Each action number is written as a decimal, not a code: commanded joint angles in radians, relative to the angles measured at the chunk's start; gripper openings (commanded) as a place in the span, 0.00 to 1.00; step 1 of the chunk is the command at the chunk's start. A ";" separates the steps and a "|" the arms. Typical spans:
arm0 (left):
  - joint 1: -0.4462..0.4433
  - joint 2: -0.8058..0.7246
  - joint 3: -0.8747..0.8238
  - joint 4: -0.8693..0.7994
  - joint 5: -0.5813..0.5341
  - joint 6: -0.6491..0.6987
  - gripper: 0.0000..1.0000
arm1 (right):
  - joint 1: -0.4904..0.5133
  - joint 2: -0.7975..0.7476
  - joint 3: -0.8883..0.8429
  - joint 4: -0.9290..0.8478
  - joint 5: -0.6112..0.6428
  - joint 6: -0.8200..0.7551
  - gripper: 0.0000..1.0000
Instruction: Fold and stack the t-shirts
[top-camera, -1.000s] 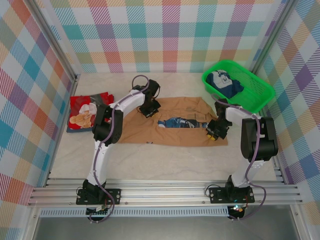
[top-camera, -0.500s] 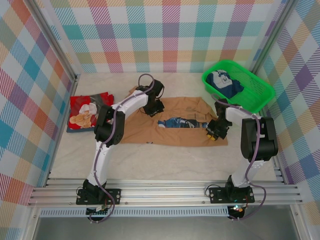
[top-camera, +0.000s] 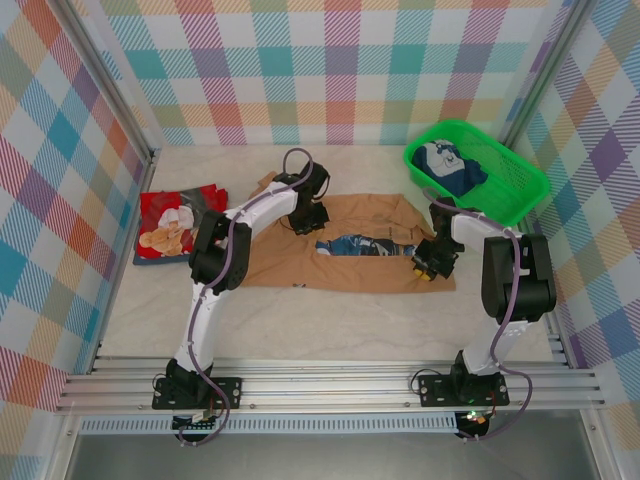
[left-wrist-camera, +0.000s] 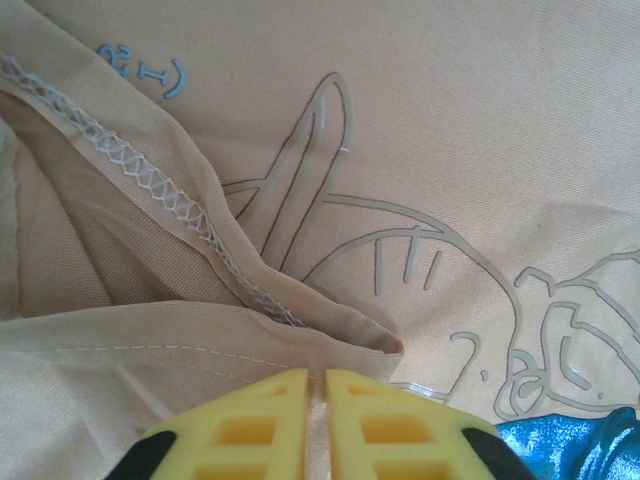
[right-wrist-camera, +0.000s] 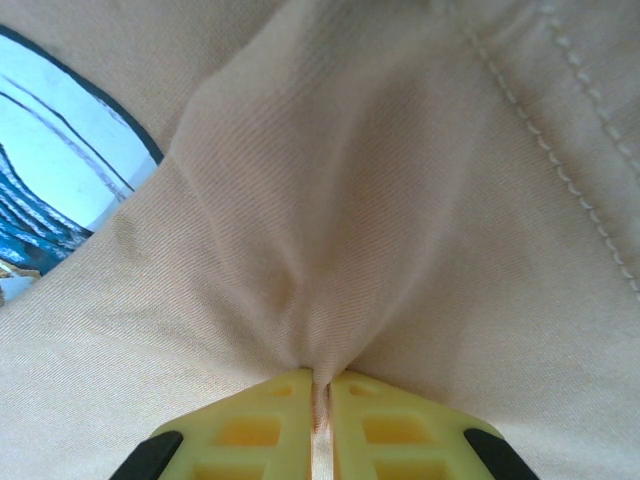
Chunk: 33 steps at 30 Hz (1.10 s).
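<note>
The red t-shirt (top-camera: 170, 225) lies in a compact, roughly square bundle at the left edge of the table (top-camera: 330, 320), which I take as already folded. The tan-brown t-shirt (top-camera: 340, 272) is spread lengthwise across the middle of the table, with its blue-and-white print showing in a gap where the cloth has been turned over. Its fold looks partly done. It has yet to be closed up and set on the red one. A dark blue and white garment (top-camera: 447, 166) sits in the green mesh basket (top-camera: 520, 188) at the far right corner and may be waiting its turn.

The right end effector (right-wrist-camera: 320, 378) is at the shirt's right end. Its yellow fingers are closed on a pucker of tan cloth, and creases run from the cloth into the gap between them. The left end effector (left-wrist-camera: 317, 378) is at the shirt's far edge, with its fingers drawn together to a thin slit. A turned-over fold of the stitched hem ends just ahead of the tips, and I cannot tell whether any cloth is nipped.

The overhead view gives the layout: both shirts, the basket and where each arm reaches. The wrist views give the grips, the hem stitching and the outline drawing of the print, which are too small to read from above.
</note>
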 joint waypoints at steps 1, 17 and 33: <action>0.002 0.019 0.032 -0.023 0.019 0.030 0.10 | 0.008 -0.007 -0.029 -0.043 0.013 -0.013 0.11; -0.038 0.025 0.068 -0.073 0.037 0.108 0.00 | 0.008 0.005 -0.029 -0.036 0.010 -0.008 0.11; -0.050 0.036 0.093 -0.054 0.102 0.108 0.02 | 0.008 0.012 -0.029 -0.036 0.005 -0.007 0.12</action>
